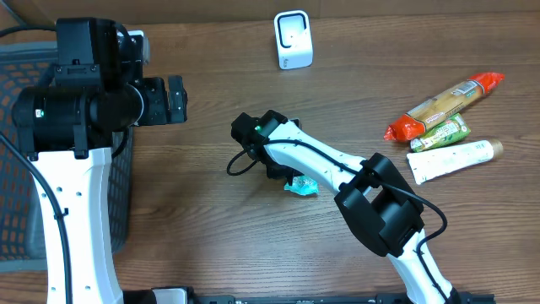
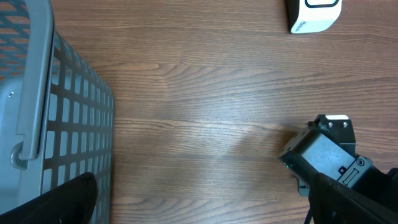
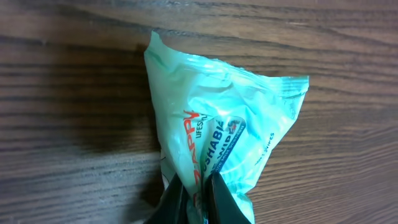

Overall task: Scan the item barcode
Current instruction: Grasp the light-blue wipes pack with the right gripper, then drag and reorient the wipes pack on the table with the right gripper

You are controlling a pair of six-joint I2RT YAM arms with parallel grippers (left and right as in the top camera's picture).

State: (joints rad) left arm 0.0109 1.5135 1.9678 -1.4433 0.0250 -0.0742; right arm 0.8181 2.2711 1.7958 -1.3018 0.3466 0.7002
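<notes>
Right tool (image 3: 198, 191) is pinched shut on one edge of the teal wipes pack (image 3: 230, 112), mid surface (image 1: 211, 245). Left tool (image 1: 177, 100) gapes wide, empty, by the basket (image 1: 13, 194). Scanner (image 1: 293, 39) sits at the far edge.

**Fig. Surface finishes beneath my right claw (image 3: 196, 186).**
The teal wipes packet (image 3: 230, 143) is thin, crinkled, glossy plastic film. The table (image 3: 62, 68) is smooth, matt wood grain. My fingers (image 3: 176, 200) are matt black plastic. The basket (image 2: 68, 124) is dull grey plastic mesh.
</notes>
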